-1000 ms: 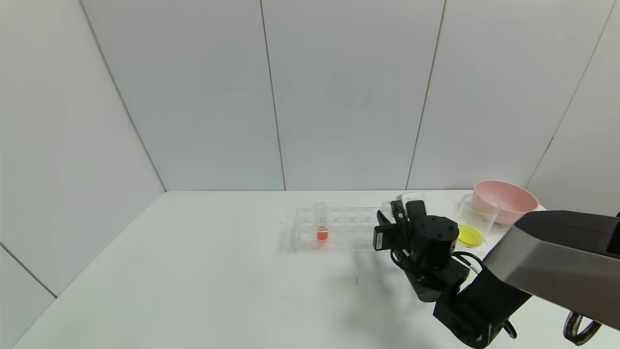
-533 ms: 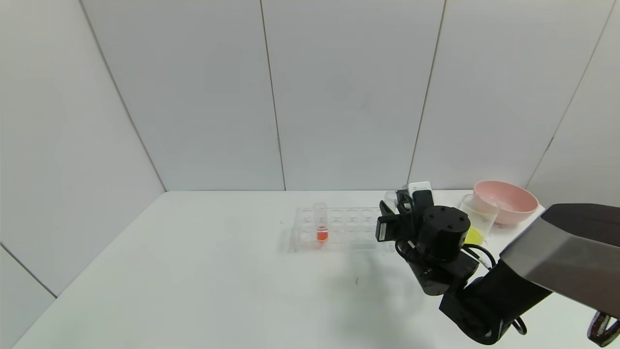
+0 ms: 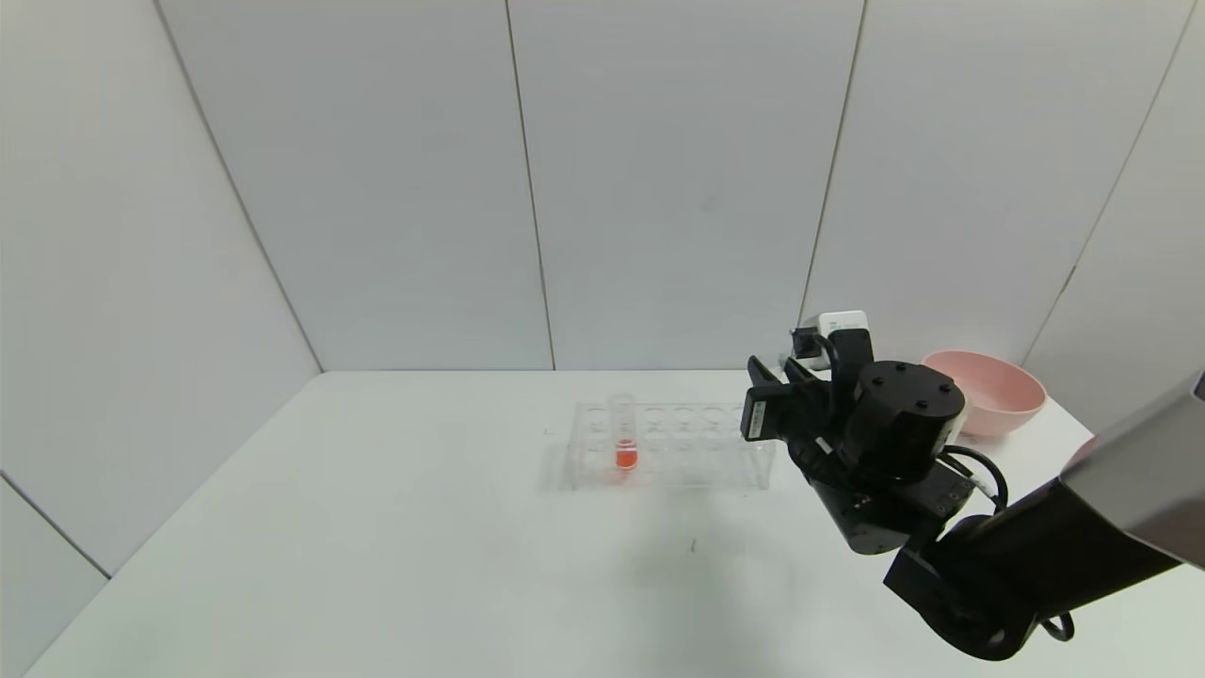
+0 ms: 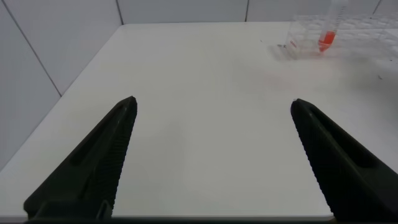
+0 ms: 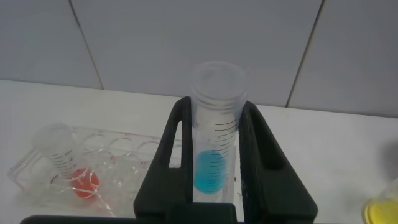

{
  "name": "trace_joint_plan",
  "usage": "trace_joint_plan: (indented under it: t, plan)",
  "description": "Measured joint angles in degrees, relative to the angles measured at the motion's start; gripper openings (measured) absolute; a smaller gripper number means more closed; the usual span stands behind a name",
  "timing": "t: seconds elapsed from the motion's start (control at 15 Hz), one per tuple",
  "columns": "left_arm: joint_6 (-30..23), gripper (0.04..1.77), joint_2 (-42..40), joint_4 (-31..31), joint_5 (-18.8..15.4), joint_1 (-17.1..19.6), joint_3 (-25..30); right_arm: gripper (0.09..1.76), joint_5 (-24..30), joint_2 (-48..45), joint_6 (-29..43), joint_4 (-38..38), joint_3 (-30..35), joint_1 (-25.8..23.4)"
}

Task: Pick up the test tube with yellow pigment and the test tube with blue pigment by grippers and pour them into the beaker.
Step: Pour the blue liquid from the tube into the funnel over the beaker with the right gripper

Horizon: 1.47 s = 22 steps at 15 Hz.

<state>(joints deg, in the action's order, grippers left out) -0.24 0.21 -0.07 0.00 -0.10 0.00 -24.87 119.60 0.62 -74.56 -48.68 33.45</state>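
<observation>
My right gripper (image 5: pixel 216 104) is shut on the test tube with blue pigment (image 5: pixel 211 169), a clear graduated tube held upright with cyan liquid at its bottom. It hangs above the table, off the right end of the clear rack (image 3: pixel 668 443). In the head view the right arm (image 3: pixel 885 443) covers the tube and the beaker. The beaker (image 5: pixel 384 210) shows only at the edge of the right wrist view, with yellow liquid in it. The test tube with yellow pigment is out of view. My left gripper (image 4: pixel 212 102) is open over bare table, far from the rack.
A tube with red-orange liquid (image 3: pixel 623 441) stands in the left part of the rack. The pink bowl (image 3: pixel 988 400) sits at the back right, behind the right arm. The white table (image 3: pixel 377 527) ends at the grey wall panels.
My right arm has risen with the blue tube. It now hides the beaker in the head view.
</observation>
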Motion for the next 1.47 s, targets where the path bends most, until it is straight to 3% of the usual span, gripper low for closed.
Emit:
trace_joint_plan:
  t: [0.27, 0.47, 0.6, 0.93, 1.13, 1.27, 1.47]
  plan:
    - [0.0, 1.76, 0.0, 0.0, 0.0, 0.0, 0.0, 0.49, 4.1, -4.4, -0.2, 5.3, 1.4, -0.6]
    - [0.0, 1.76, 0.0, 0.0, 0.0, 0.0, 0.0, 0.49, 12.8, -11.3, 0.2, 12.0, 4.1, -3.4]
    - [0.0, 1.76, 0.0, 0.0, 0.0, 0.0, 0.0, 0.49, 21.6, -16.7, 0.3, 16.9, 6.1, -7.3]
    - [0.0, 1.76, 0.0, 0.0, 0.0, 0.0, 0.0, 0.49, 49.8, -29.0, 0.0, 33.9, 8.4, -24.2]
    - [0.0, 1.76, 0.0, 0.0, 0.0, 0.0, 0.0, 0.49, 64.8, -32.5, -4.4, 41.6, 7.4, -36.2]
    - [0.0, 1.76, 0.0, 0.0, 0.0, 0.0, 0.0, 0.49, 70.4, -32.3, -10.0, 46.4, 5.2, -43.0]
    - [0.0, 1.76, 0.0, 0.0, 0.0, 0.0, 0.0, 0.49, 72.6, -29.4, -15.6, 52.7, -0.6, -48.4]
